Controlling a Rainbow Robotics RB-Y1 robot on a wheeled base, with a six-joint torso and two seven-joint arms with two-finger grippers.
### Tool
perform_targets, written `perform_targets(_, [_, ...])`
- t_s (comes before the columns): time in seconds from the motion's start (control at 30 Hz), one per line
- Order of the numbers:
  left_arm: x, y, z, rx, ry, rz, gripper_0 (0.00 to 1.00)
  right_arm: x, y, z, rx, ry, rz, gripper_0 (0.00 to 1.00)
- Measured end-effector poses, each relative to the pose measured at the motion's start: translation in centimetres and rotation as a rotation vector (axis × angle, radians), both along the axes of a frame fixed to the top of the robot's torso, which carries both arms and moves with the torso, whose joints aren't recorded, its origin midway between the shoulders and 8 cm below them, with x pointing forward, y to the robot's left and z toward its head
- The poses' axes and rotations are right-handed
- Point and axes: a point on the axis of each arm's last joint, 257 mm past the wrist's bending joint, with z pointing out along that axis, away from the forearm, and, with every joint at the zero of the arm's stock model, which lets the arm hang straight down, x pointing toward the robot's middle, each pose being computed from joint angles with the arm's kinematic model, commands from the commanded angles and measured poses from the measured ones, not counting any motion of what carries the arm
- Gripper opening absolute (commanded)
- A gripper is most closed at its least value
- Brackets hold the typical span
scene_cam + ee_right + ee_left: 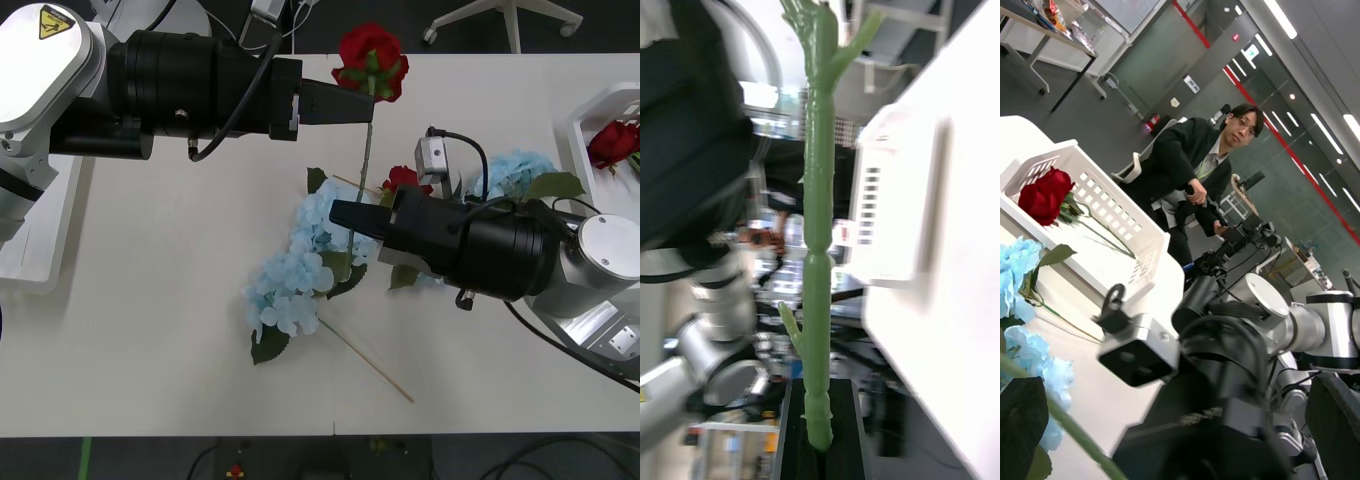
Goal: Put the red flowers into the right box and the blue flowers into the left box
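White tabletop (150, 300) fills most of the front view, with dark floor beyond its far edge. Near the middle of the table a heap of blue flowers (295, 275) is spread out, pale clusters with green leaves (268, 343) and a thin tan stem (370, 365) running out toward the near edge. More blue heads (515, 170) lie farther to the right, just behind the right arm.

One of the red flowers (371, 60) is held aloft above the table — its bloom is seen near the far edge, and its thin green stem (366, 150) runs down to the right gripper (345, 213), whose black fingers are closed on the stem's lower part. In the right wrist view the stem (818, 225) is seen rising from between the closed fingers (794, 442). Another red bloom (402, 180) is tucked among the blue heads just behind the right gripper.

The left gripper (345, 103) is reached in from the left at the height of the raised bloom, just beside its stem; its fingers are parted.

The right box (592, 130) sits at the table's right edge with two red roses (612, 143) already lying in it — the same roses are seen in the white tray (1112, 217) from the left wrist. The left box (45, 240) is partly visible at the left edge, under the left arm.
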Motion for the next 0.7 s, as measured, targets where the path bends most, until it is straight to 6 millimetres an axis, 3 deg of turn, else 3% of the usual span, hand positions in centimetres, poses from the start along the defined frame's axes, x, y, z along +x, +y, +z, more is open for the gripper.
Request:
perform_targets(0.2, [-0.1, 0.2, -0.7, -0.008, 0.023, 0.005, 1.00, 5.9, -5.7, -5.8, -0.224, 0.013, -0.121, 0.00])
perform_targets(0.37, [0.5, 1.0, -0.5, -0.005, 0.022, 0.024, 1.00, 11.0, -13.3, -9.5, -0.481, -0.019, -0.215, 0.00])
perform_targets(0.53, [2.0, 4.3, -1.1, 0.060, 0.000, 0.086, 1.00, 14.9, -22.2, -9.7, -0.709, -0.050, -0.301, 0.00])
perform_targets(0.7, [3.3, 8.0, -1.9, 0.143, 0.062, 0.161, 1.00, 16.4, -31.2, -8.3, -0.926, -0.077, -0.381, 0.00])
